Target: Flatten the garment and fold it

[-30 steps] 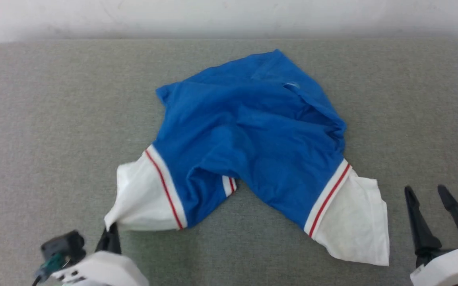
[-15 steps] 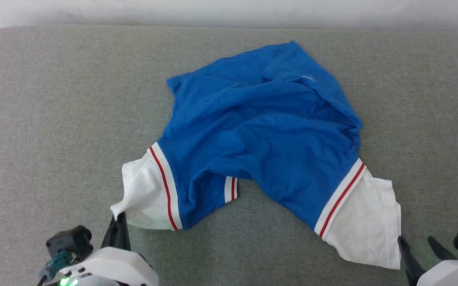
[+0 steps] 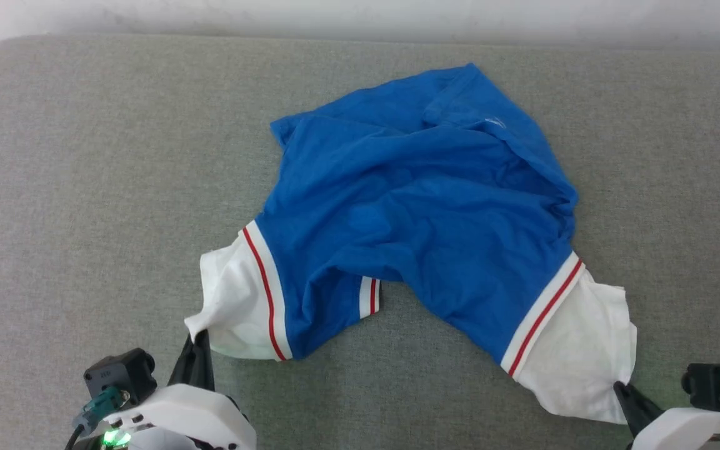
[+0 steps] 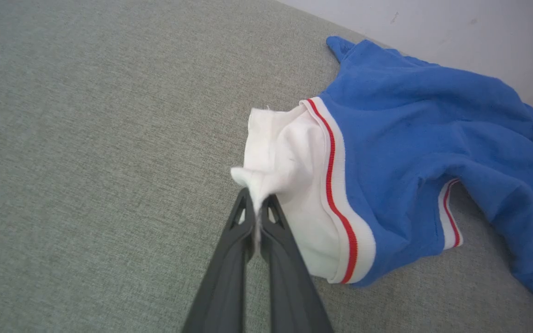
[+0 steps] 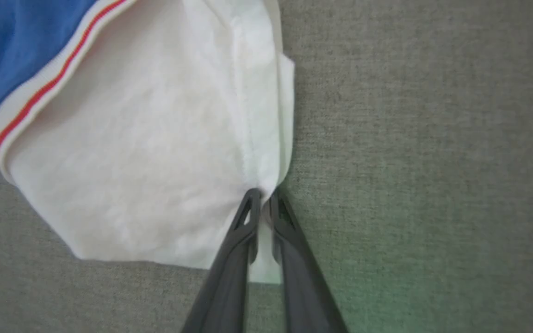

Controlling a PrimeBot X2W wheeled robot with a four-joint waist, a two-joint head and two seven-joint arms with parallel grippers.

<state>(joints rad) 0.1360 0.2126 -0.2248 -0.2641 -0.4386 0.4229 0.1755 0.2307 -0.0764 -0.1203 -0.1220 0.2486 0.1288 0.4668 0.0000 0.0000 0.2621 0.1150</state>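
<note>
Over on the left, I had the left gripper (image 4: pixel 258 200) pinched shut on a corner of the left white sleeve (image 3: pixel 235 300). The garment (image 3: pixel 416 212) lay crumpled mid-way across the grey fabric surface (image 3: pixel 85 187), its blue body bunched toward the far edge and both sleeves trailing toward me. On the right, the right gripper (image 5: pixel 263 196) was closing on the hem of the right white sleeve (image 3: pixel 579 356).

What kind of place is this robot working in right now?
Probably an indoor folding test station, though possibly a bed or couch: a grey fabric-covered surface with a rounded corner, a plain pale wall behind it, and a single garment lying on it.
</note>
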